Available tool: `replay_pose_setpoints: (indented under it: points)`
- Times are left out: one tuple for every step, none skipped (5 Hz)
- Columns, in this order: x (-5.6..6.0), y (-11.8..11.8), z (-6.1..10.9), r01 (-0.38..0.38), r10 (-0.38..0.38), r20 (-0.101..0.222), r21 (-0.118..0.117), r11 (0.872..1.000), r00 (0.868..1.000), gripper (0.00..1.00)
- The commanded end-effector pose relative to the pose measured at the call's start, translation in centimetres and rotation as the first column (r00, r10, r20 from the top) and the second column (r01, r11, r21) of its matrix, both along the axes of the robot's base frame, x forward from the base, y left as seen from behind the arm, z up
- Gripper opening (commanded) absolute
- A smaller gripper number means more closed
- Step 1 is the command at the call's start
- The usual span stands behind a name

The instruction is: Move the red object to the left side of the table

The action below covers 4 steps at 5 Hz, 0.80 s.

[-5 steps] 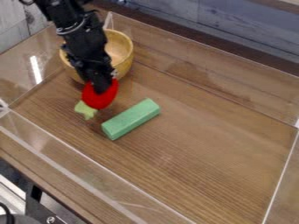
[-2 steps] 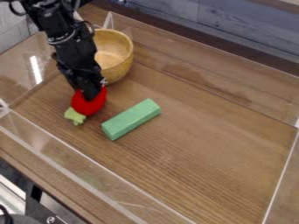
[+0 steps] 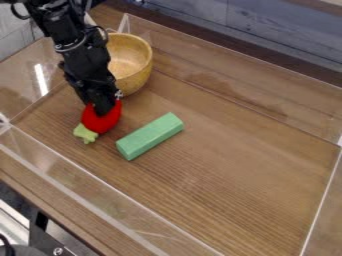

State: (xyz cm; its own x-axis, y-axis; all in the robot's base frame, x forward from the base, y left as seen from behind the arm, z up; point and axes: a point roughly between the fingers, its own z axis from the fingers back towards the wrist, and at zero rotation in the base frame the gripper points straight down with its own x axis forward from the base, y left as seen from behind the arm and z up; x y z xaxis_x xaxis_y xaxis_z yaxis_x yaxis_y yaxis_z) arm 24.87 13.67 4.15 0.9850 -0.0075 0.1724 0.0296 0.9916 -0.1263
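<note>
we find the gripper (image 3: 99, 101) clamped on the red object (image 3: 98, 116), low at the table's (image 3: 227, 160) left; release remains.

Claw (image 3: 99, 100): fingertips hidden against the red toy (image 3: 98, 117), whose top it covers; arm (image 3: 60, 30) cut off at the upper edge; worktop (image 3: 227, 150) cropped at the right and bottom edges; bowl (image 3: 130, 58) partly hidden behind the arm.

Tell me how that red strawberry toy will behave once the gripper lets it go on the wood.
The red strawberry toy looks rounded, so it may roll or rock on the smooth table. Its light green leafy end seems to touch the wood, which could check that. It looks small and probably light; the shut gripper pinches it without visible squashing.
</note>
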Motion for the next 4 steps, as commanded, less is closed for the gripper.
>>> replay_pose_setpoints:
  points:
    - [0.35, 0.74, 0.90, -0.013, 0.013, 0.021, 0.021, 1.000, 1.000, 0.00]
    - [0.26, 0.70, 0.87, -0.019, 0.019, 0.014, 0.018, 1.000, 1.000, 0.00]
    - [0.18, 0.68, 0.79, -0.024, 0.024, 0.007, 0.015, 1.000, 1.000, 0.00]
    - [0.09, 0.65, 0.72, -0.030, 0.030, -0.001, 0.013, 0.999, 1.000, 0.00]
